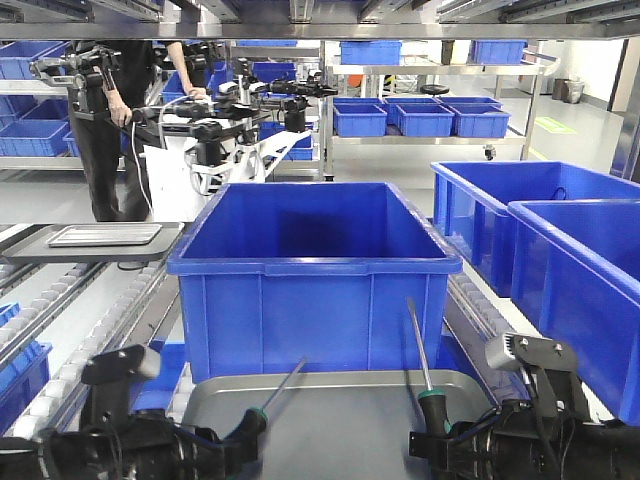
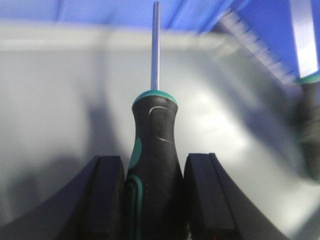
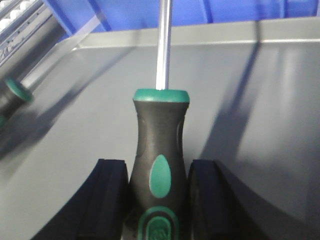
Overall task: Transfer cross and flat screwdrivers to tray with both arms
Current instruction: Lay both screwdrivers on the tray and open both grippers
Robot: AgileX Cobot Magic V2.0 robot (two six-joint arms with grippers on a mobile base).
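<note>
A grey metal tray (image 1: pixel 340 425) lies at the front, in front of a big blue bin. My left gripper (image 1: pixel 240 435) is shut on the black and green handle of a thin-shafted screwdriver (image 1: pixel 285 385); its shaft slants up to the right over the tray. In the left wrist view the handle (image 2: pixel 154 150) sits between both fingers (image 2: pixel 107 200). My right gripper (image 1: pixel 430 440) is shut on a second black and green screwdriver (image 1: pixel 420 350), shaft pointing up and away. In the right wrist view its handle (image 3: pixel 160 150) is clamped between the pads (image 3: pixel 112 200) above the tray (image 3: pixel 250 100).
A large blue bin (image 1: pixel 312 280) stands directly behind the tray. More blue bins (image 1: pixel 560 250) stand to the right. A second grey tray (image 1: pixel 104 236) rests on the roller conveyor at the left. A person (image 1: pixel 115 130) stands at the back left among shelves.
</note>
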